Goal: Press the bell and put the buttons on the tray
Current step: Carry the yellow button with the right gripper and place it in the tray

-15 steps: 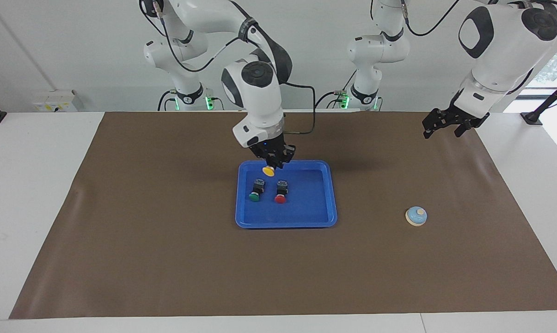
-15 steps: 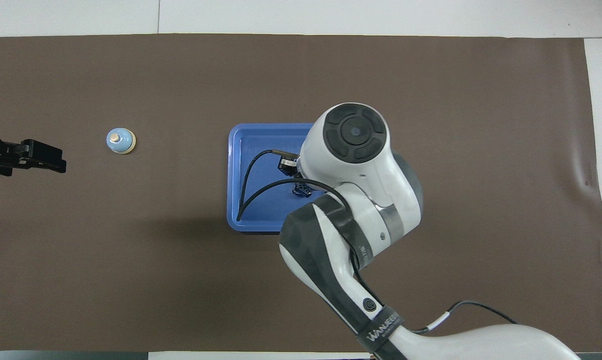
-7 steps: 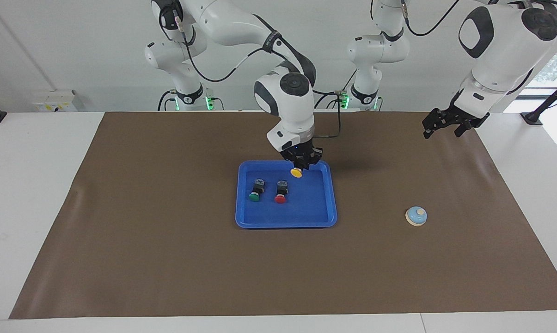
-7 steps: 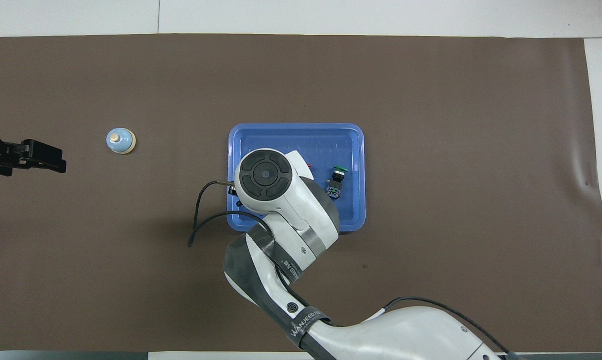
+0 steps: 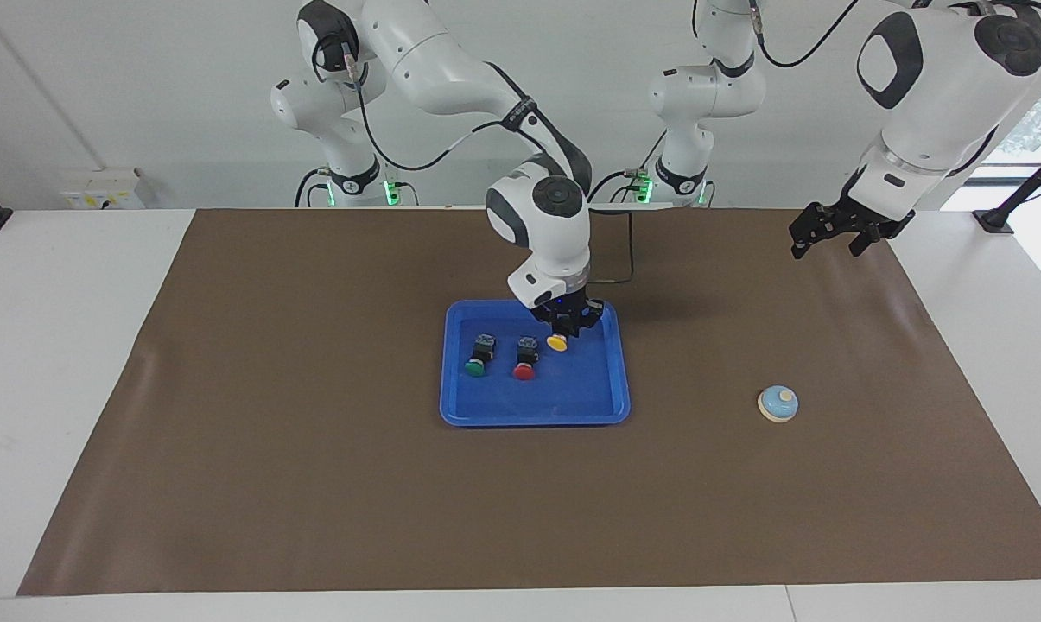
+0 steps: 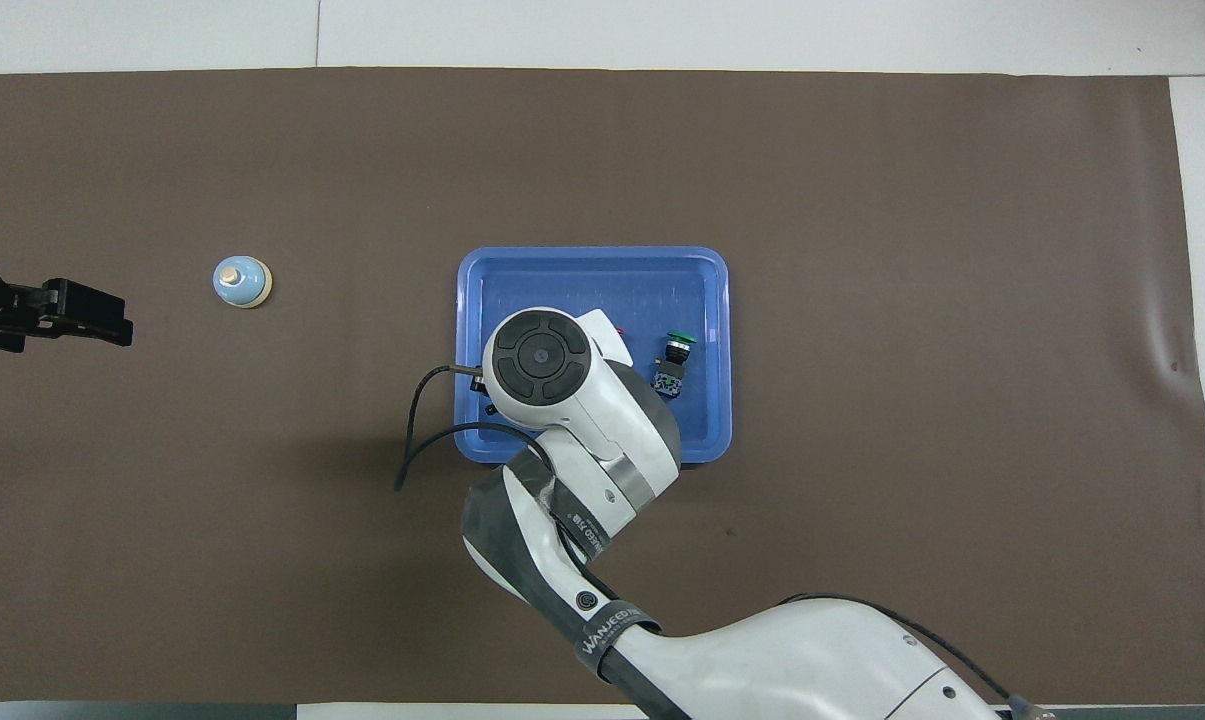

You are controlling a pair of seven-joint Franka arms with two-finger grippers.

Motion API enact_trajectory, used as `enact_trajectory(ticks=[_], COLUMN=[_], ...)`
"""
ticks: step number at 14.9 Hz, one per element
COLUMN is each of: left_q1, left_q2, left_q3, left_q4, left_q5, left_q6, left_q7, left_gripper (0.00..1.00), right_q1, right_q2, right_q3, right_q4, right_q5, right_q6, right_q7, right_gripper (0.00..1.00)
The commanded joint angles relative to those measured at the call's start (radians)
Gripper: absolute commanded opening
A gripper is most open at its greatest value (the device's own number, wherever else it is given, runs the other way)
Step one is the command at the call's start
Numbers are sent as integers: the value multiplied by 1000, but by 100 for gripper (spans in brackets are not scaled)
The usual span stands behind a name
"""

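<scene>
The blue tray (image 5: 576, 390) lies mid-table; it also shows in the overhead view (image 6: 582, 272). The green button (image 5: 477, 360) and the red button (image 5: 525, 364) lie on their sides in it. My right gripper (image 5: 562, 332) is low inside the tray, shut on the yellow button (image 5: 557, 344), beside the red button toward the left arm's end. I cannot tell whether the yellow button touches the tray floor. In the overhead view the right arm hides that gripper and the yellow button; the green button (image 6: 673, 353) shows. The bell (image 5: 777, 403) stands on the mat. My left gripper (image 5: 828, 245) waits open over the mat's short edge.
A brown mat (image 5: 313, 475) covers most of the white table (image 5: 71, 345). The bell (image 6: 241, 282) stands alone between the tray and the left arm's end of the table, with the left gripper (image 6: 87, 312) beside it in the overhead view.
My right gripper carried the yellow button across the tray toward the left arm's end and lowered it into the tray. The left arm has not moved.
</scene>
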Motion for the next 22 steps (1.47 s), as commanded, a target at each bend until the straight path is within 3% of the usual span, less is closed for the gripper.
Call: enact_trajectory(ticks=[1, 12, 13, 14, 15, 22], left_q1=[1, 1, 1, 1, 1, 1], left_q2=[-10, -10, -10, -10, -10, -10], left_q3=[0, 0, 0, 0, 0, 0], left_q4=[-1, -1, -1, -1, -1, -1], left_q5=[12, 12, 12, 12, 12, 12], left_q6=[-2, -2, -2, -2, -2, -2], left_q7=[1, 1, 1, 1, 1, 1], left_gripper=[100, 100, 100, 100, 100, 100], right_q1=[-20, -2, 0, 0, 1, -2], right_q2=[-22, -35, -35, -35, -35, -31], right_q3=[4, 6, 6, 6, 6, 7], right_q4=[-57, -117, -117, -115, -106, 20], right_q5=[-21, -21, -20, -20, -17, -13], right_q6=[77, 138, 135, 134, 126, -38], right_q7=[-28, -138, -131, -128, -120, -37], right_gripper=[0, 0, 14, 90, 100, 100])
